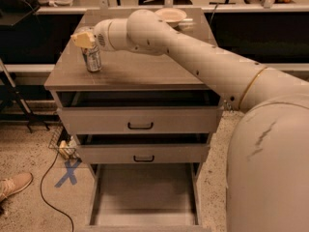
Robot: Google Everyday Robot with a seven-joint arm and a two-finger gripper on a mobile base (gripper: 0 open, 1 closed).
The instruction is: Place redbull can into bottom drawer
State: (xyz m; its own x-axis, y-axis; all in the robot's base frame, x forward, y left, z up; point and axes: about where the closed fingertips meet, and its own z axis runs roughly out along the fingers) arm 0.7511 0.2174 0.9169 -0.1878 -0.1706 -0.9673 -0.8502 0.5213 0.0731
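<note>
We see a pale yellow claw [83,39] over the silver, dark-marked can [92,60] on the grey-brown worktop [145,71]. The bottom drawer [145,195] is plain grey; the bowl [170,15] cream.

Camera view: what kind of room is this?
Likely a lab or office: grey drawer cabinet, bottom drawer pulled out, cable on floor, blue tape cross. The gripper sits at the redbull can on top.
</note>
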